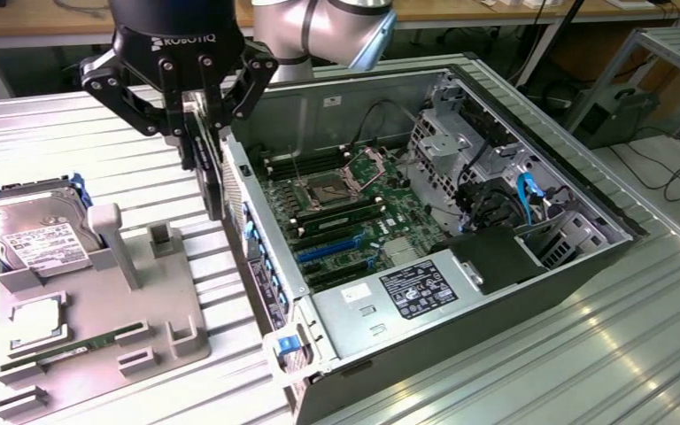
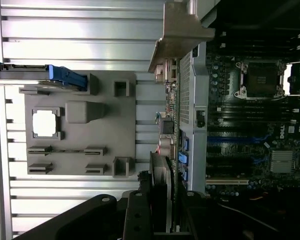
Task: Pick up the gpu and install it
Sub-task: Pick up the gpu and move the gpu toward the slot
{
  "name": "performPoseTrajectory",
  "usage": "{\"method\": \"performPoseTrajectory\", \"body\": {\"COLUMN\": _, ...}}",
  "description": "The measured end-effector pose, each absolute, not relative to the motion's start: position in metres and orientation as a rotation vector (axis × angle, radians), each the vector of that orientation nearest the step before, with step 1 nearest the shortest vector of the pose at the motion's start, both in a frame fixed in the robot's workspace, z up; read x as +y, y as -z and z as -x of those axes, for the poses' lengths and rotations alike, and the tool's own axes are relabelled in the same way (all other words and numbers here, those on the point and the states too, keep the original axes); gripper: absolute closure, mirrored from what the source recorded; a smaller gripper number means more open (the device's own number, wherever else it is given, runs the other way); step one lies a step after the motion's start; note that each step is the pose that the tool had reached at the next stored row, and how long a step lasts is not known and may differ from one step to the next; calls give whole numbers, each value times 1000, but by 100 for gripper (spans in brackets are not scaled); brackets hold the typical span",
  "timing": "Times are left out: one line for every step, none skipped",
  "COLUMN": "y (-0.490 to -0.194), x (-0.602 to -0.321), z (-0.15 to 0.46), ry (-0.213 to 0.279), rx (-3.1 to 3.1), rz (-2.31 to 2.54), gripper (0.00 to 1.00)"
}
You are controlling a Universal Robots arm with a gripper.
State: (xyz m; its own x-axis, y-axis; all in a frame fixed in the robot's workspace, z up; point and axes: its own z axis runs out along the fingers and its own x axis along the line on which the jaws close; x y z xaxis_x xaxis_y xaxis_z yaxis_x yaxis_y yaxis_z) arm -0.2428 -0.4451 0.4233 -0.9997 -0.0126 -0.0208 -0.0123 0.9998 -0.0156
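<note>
Bright light, glare on table (case interior dim)

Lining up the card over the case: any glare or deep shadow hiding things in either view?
Exterior view: strong glare on the table, while the motherboard is evenly lit. Wrist view: the CPU is washed out white, much of the case interior sinks into shadow, and the gpu is dim, edge-on.

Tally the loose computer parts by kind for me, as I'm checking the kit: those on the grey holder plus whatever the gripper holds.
hard drive, on the grey holder: 1
processor chip, on the holder: 1
memory stick, on the holder: 1
gpu, held in the gripper: 1
Total: 4
</note>
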Motion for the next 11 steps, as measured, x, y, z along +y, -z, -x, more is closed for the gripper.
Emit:
{"method": "performPoseTrajectory", "body": {"y": -423, "x": -445, "z": 242, "ry": 24, "rx": 3121, "rz": 19, "gripper": 73}}
{"method": "performPoseTrajectory", "body": {"y": -423, "x": -445, "z": 241, "ry": 24, "rx": 3121, "rz": 19, "gripper": 73}}
{"method": "performPoseTrajectory", "body": {"y": -423, "x": -445, "z": 240, "ry": 24, "rx": 3120, "rz": 19, "gripper": 73}}
{"method": "performPoseTrajectory", "body": {"y": -423, "x": -445, "z": 239, "ry": 24, "rx": 3121, "rz": 19, "gripper": 73}}
{"method": "performPoseTrajectory", "body": {"y": -423, "x": -445, "z": 238, "ry": 24, "rx": 3120, "rz": 19, "gripper": 73}}
{"method": "performPoseTrajectory", "body": {"y": -423, "x": -445, "z": 237, "ry": 24, "rx": 3121, "rz": 19, "gripper": 73}}
{"method": "performPoseTrajectory", "body": {"y": -423, "x": -445, "z": 236, "ry": 24, "rx": 3120, "rz": 19, "gripper": 73}}
{"method": "performPoseTrajectory", "body": {"y": -423, "x": -445, "z": 236, "ry": 24, "rx": 3121, "rz": 19, "gripper": 73}}
{"method": "performPoseTrajectory", "body": {"y": -423, "x": -445, "z": 235, "ry": 24, "rx": 3121, "rz": 19, "gripper": 73}}
{"method": "performPoseTrajectory", "body": {"y": -423, "x": -445, "z": 234, "ry": 24, "rx": 3121, "rz": 19, "gripper": 73}}
{"method": "performPoseTrajectory", "body": {"y": -423, "x": -445, "z": 233, "ry": 24, "rx": 3120, "rz": 19, "gripper": 73}}
